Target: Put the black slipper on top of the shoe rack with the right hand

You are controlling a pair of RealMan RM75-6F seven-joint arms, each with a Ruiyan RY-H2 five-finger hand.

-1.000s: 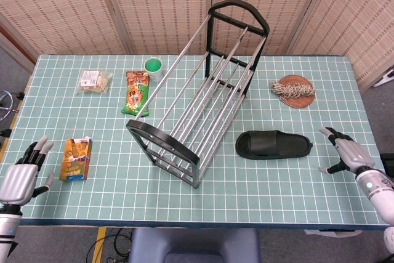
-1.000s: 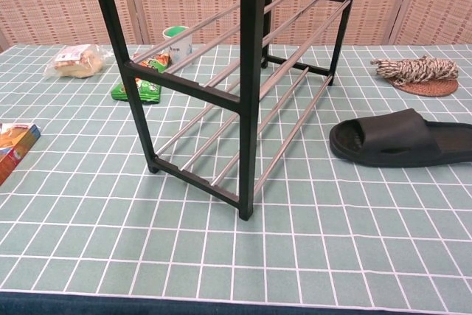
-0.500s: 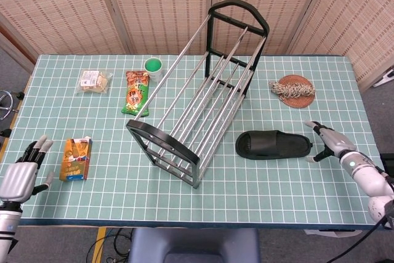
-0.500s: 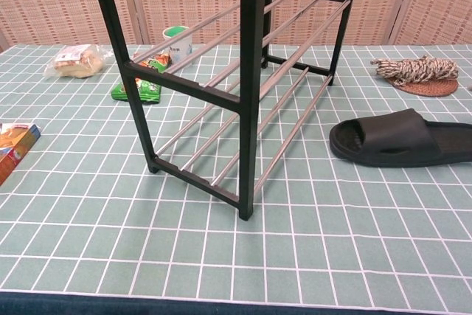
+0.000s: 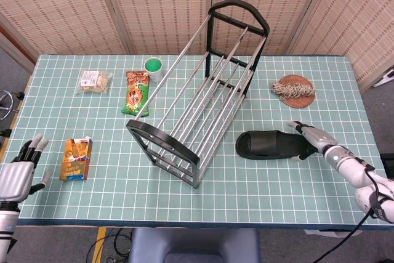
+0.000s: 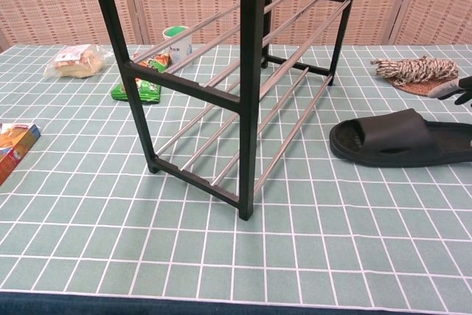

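Right hand (image 5: pixel 311 135) now sits at the heel end of the black slipper (image 5: pixel 273 145), its fingers spread and reaching over the heel; a second ago it hung well off toward the table's right edge, and half a second ago it was just beside the heel. Whether the fingers actually touch the slipper cannot be told from the head view, and nothing is gripped. In the chest view only a few fingertips (image 6: pixel 450 89) show at the right border, above the slipper (image 6: pixel 402 139), where no hand showed in the earlier frames.

The slipper itself has not moved: it lies flat on the table (image 5: pixel 246 195), sole down, toe opening facing the shoe rack (image 5: pixel 200 90), on the right half of the table toward the front edge. The rack stands in the middle, running diagonally from near the front to the back edge, its top rails bare.

Left hand (image 5: pixel 18 173) rests at the front left corner, fingers apart and holding nothing; it has drifted slightly further left than a second ago. Just beside it lies an orange carton (image 5: pixel 76 158). Toward the back left are a clear snack bag (image 5: pixel 94 80), a green-and-orange packet (image 5: pixel 136 92) and a green-topped cup (image 5: pixel 153 65). A coil of rope on a round mat (image 5: pixel 293 90) lies near the back right, unchanged.
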